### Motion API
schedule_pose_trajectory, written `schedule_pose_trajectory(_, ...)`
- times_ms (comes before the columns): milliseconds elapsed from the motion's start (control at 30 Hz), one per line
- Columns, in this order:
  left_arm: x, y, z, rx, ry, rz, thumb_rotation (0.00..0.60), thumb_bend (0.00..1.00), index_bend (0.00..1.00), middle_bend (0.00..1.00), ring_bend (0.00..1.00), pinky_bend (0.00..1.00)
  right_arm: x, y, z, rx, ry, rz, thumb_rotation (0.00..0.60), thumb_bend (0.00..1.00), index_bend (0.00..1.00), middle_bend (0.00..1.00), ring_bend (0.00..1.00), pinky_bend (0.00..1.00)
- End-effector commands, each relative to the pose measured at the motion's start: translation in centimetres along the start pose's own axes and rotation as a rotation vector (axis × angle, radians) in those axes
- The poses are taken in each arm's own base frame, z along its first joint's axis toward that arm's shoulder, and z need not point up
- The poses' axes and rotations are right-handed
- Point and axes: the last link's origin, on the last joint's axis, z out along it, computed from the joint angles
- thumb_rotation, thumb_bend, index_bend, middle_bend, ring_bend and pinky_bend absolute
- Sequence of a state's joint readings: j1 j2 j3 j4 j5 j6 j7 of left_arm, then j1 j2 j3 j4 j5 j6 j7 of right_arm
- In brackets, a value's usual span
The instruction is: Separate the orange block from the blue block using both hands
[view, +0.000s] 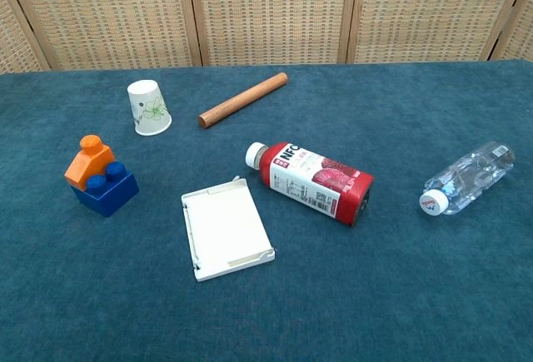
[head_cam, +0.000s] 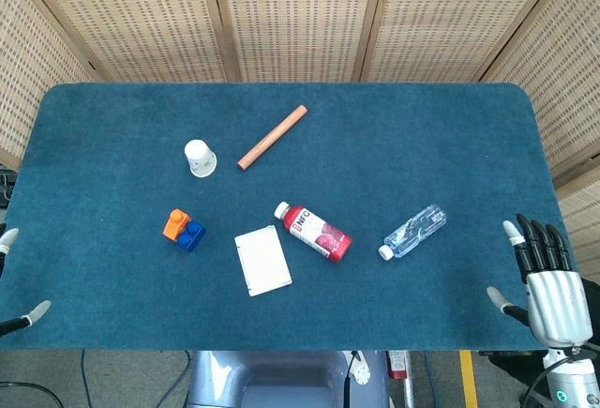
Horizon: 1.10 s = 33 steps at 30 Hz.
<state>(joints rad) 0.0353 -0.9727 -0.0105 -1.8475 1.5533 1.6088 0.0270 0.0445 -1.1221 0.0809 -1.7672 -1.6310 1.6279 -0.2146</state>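
The orange block [head_cam: 175, 223] sits stuck on top of the blue block [head_cam: 191, 236], left of the table's middle; in the chest view the orange block [view: 90, 161] leans over the blue block [view: 107, 190]. My right hand [head_cam: 549, 277] hovers at the table's front right corner, fingers spread and holding nothing, far from the blocks. Of my left hand [head_cam: 34, 313] only a few fingertips show at the left edge, apart from each other and touching nothing. Neither hand shows in the chest view.
On the blue cloth table [head_cam: 112, 127] lie an upside-down paper cup [head_cam: 200, 158], a wooden rod [head_cam: 272, 137], a white flat box [head_cam: 262, 260], a red juice bottle [head_cam: 315, 232] and a clear water bottle [head_cam: 413, 231]. Wicker screens stand behind.
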Motion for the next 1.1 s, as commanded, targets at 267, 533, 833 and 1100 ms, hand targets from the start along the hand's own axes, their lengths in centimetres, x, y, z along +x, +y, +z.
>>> schedule_pose_trajectory(267, -0.2, 0.0, 0.3, -0.009, -0.007, 0.005, 0.6, 0.1, 0.0, 0.0, 0.0, 0.0, 0.1, 0.0, 0.0, -0.001, -0.003, 0.005, 0.6, 0.0, 0.0, 0.0, 0.0, 0.0)
schedule_pose_trajectory(533, -1.4, 1.5, 6.6, -0.145, -0.016, 0.039, 0.6, 0.09, 0.0, 0.0, 0.0, 0.0, 0.0, -0.1, 0.0, 0.006, -0.008, 0.011, 0.6, 0.0, 0.0, 0.0, 0.0, 0.0)
schedule_pose_trajectory(833, -5.9, 5.4, 14.3, -0.464, -0.216, 0.118, 0.6, 0.08, 0.0, 0.0, 0.0, 0.0, -0.5, -0.1, 0.7, -0.009, -0.025, -0.003, 0.6, 0.0, 0.0, 0.0, 0.0, 0.0)
schedule_pose_trajectory(1100, -9.3, 8.0, 18.0, -0.541, -0.265, 0.238, 0.6, 0.08, 0.01, 0.01, 0.0, 0.0, -1.2, 0.3, 1.2, -0.031, -0.047, -0.019, 0.6, 0.0, 0.0, 0.0, 0.0, 0.0)
